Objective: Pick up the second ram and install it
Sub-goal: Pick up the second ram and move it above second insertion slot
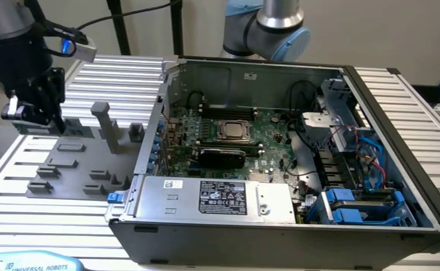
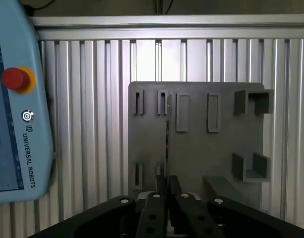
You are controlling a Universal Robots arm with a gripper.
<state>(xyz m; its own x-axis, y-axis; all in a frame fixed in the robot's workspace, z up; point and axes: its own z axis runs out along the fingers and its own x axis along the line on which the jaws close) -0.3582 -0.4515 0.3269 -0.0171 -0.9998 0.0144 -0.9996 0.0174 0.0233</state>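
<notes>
My gripper [image 1: 37, 116] hangs above the far end of the grey fixture plate [image 1: 69, 169], at the exterior view's left, well away from the open computer case [image 1: 280, 226]. In the wrist view the fingers [image 2: 154, 206] stand close together on a thin stick seen edge-on, the second ram [image 2: 167, 139], which runs out from between them over the grey plate [image 2: 201, 148]. The green motherboard [image 1: 269, 132] with its square silver processor [image 1: 234, 130] lies inside the case.
Grey blocks and a tall post [image 1: 104, 127] stand on the fixture plate. A light-blue teach pendant [image 2: 15, 109] with a red button [image 2: 15, 79] lies beside the plate. A second arm's base [image 1: 269, 31] rises behind the case. Cables and blue drive bays [image 1: 355, 206] crowd the case's right side.
</notes>
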